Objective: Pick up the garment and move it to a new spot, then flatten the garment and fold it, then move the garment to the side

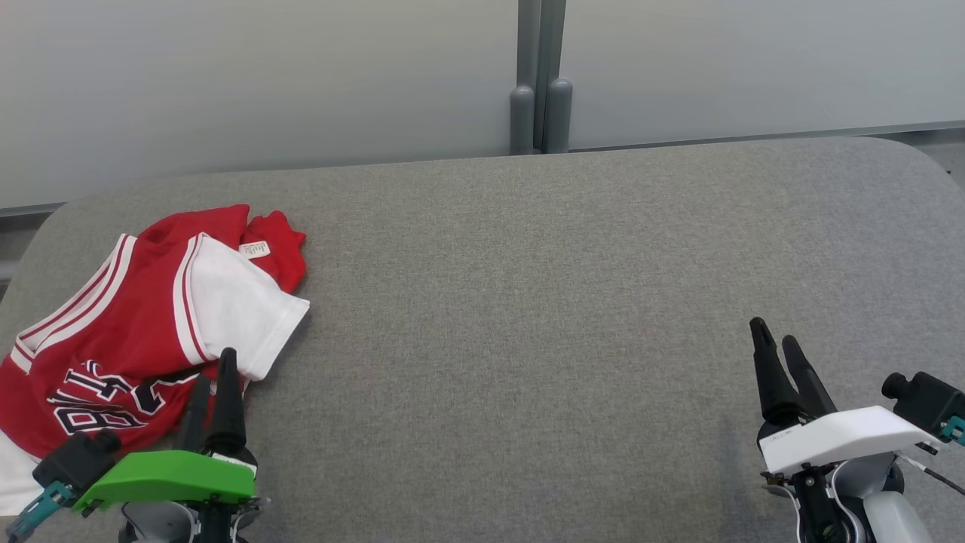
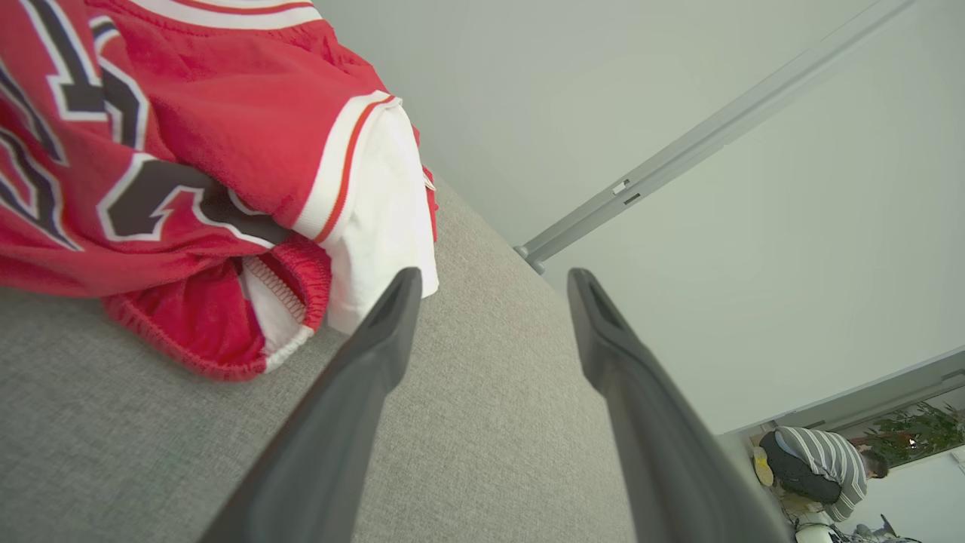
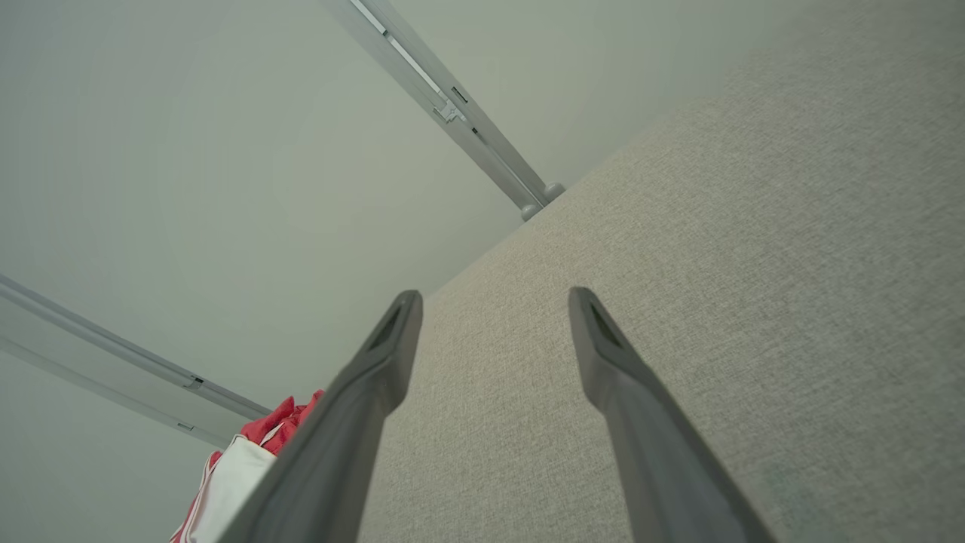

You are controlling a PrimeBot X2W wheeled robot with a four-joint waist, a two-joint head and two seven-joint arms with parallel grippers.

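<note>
A crumpled red jersey (image 1: 128, 324) with white sleeves and dark lettering lies at the left end of the grey table (image 1: 528, 302). My left gripper (image 1: 214, 368) stands open at the jersey's near right edge, its fingertips over the white sleeve hem, with nothing between them. From the left wrist camera the jersey (image 2: 188, 151) bunches at the upper left and the left gripper (image 2: 494, 283) points past the sleeve. Far off at the lower right, my right gripper (image 1: 776, 338) is open above bare table. The right wrist camera catches the jersey (image 3: 249, 452) far away, with the right gripper (image 3: 494, 302) holding nothing.
A pale wall with a grey post (image 1: 540, 90) runs behind the table's far edge. Open grey tabletop spans the middle and right. A person in a striped shirt (image 2: 818, 464) is bent over in the distance.
</note>
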